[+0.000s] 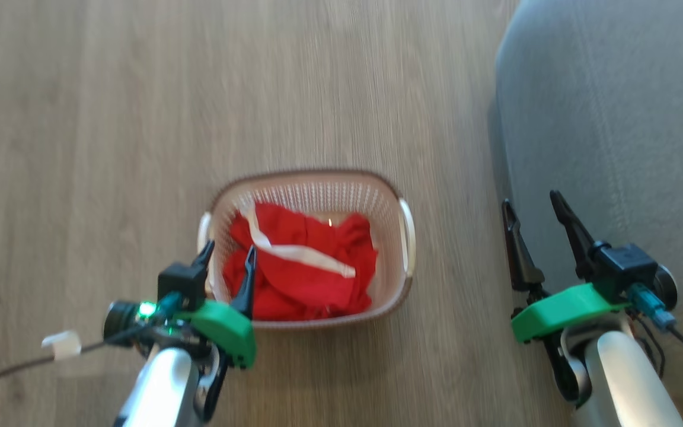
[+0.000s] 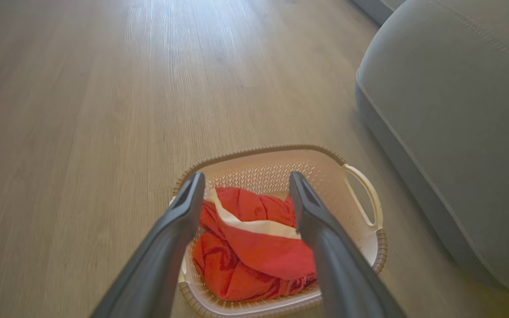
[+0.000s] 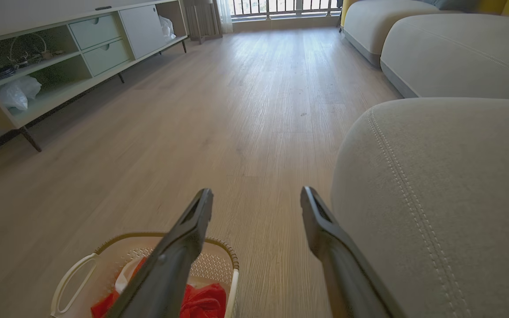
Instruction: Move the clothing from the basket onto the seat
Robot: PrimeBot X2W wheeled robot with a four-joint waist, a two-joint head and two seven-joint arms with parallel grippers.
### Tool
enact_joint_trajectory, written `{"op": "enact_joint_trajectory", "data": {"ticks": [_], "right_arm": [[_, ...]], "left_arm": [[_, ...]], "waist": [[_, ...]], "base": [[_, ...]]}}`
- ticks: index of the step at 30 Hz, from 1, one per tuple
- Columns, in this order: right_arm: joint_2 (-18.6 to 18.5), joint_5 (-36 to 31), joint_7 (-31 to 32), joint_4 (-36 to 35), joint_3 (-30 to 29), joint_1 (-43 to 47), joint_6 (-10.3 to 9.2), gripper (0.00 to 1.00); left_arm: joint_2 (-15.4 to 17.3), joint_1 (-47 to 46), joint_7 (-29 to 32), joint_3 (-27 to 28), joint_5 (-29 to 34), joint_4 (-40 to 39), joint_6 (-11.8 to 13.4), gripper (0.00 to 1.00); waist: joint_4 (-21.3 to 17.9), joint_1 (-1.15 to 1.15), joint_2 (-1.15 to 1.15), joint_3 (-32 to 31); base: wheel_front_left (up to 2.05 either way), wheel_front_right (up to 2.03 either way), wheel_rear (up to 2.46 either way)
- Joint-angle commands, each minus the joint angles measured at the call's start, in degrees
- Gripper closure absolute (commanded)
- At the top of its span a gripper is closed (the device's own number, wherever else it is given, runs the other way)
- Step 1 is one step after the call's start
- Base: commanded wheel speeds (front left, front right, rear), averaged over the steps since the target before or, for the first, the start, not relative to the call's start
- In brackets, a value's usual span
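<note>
At the lower left of the head view, the left gripper (image 1: 231, 246) is formed of two long, dark, tapering fingers (image 1: 248, 276) set on a curved bright green plastic bracket (image 1: 226, 329). A small black box-shaped camera housing (image 1: 181, 279) and a lit green lamp (image 1: 147, 309) are mounted beside it, and a thin dark cable (image 1: 15, 365) with a white tag (image 1: 61, 345) is attached. A rounded pale silver forearm (image 1: 160, 385) is seen beneath. At the lower right, the right gripper (image 1: 530, 200) is built alike, with a teal connector (image 1: 650, 305) plugged in.

Daylight from the far window (image 3: 281, 6) glares on the floor (image 3: 259, 110); head view blurred.
</note>
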Motion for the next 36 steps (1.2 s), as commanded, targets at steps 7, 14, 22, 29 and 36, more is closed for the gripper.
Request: {"op": "enact_joint_trajectory", "data": {"ticks": [7,14,22,29,36], "right_arm": [[-0.61,-0.19,-0.55,-2.82,2.09,-3.32,0.0,0.0],[-0.61,1.34,-0.55,-4.41,4.55,-5.54,0.0,0.0],[-0.61,2.85,-0.55,-7.04,7.76,-6.21,0.0,0.0],[-0.61,4.14,-0.55,-9.08,9.07,-6.68,0.0,0.0],[-0.61,5.35,-0.55,-12.57,10.74,-7.8,0.0,0.0]], "left_arm": [[1.26,-11.04,-0.79,-0.93,7.0,10.71,-1.63,0.0],[2.81,-19.94,-0.79,-1.28,8.91,23.39,-0.89,0.0],[4.32,-30.4,-0.79,-2.01,9.86,36.16,0.17,0.0],[5.18,-36.78,1.61,-0.91,8.33,41.82,0.56,0.0],[6.36,-42.86,4.2,-2.85,9.27,43.29,-1.48,0.0]], "waist": [[-3.52,-0.01,0.0,14.94],[-6.6,-0.01,0.0,21.5],[-9.79,-0.01,0.0,26.64],[-11.12,-0.01,0.0,30.26],[-12.13,-0.01,0.0,35.09]], "base": [[0.0,0.0,0.0],[0.0,0.0,0.0],[0.0,0.0,0.0],[0.0,0.0,0.0],[0.0,0.0,0.0]]}}
